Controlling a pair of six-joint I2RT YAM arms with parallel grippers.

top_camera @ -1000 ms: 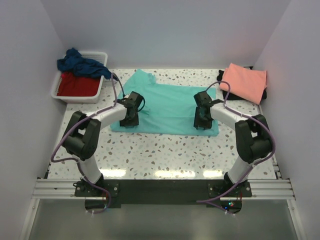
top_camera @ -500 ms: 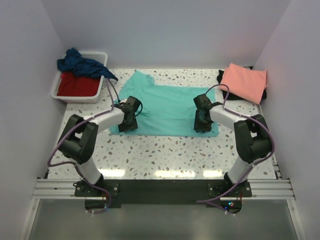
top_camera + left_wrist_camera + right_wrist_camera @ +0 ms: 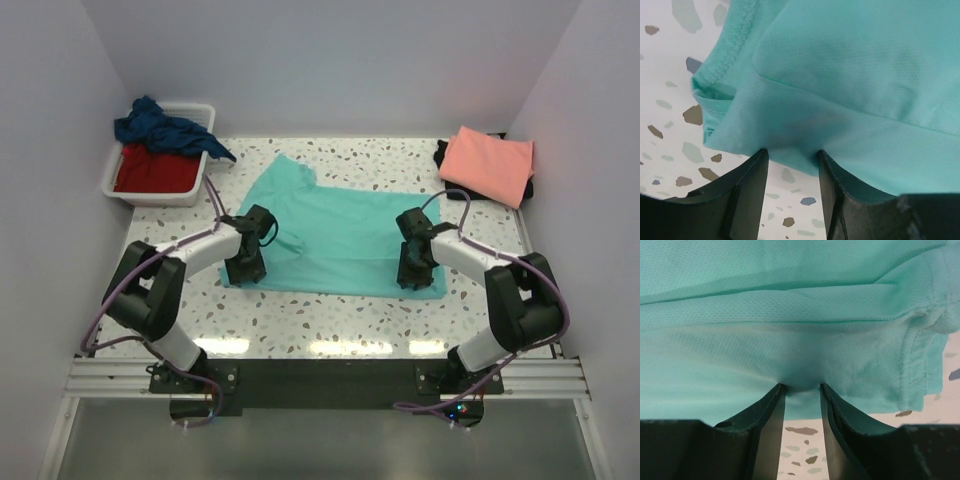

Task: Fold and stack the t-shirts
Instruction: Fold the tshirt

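- Now the table (image 3: 300,320) carries the teal shirt (image 3: 340,225), spread flat at its middle with the near hem toward the arms.
- The step looks like squaring the teal shirt up before the first fold. Next, both arms need to lift the hem evenly and carry it over to the far edge.
- The pink shirt (image 3: 488,165) lies folded far right, the stack to join.
- The left claw (image 3: 244,275) and right claw (image 3: 412,275) each press on the cloth by that hem, part open.
- Compared with a second ago, the teal shirt and both claws sit nearer the arms.
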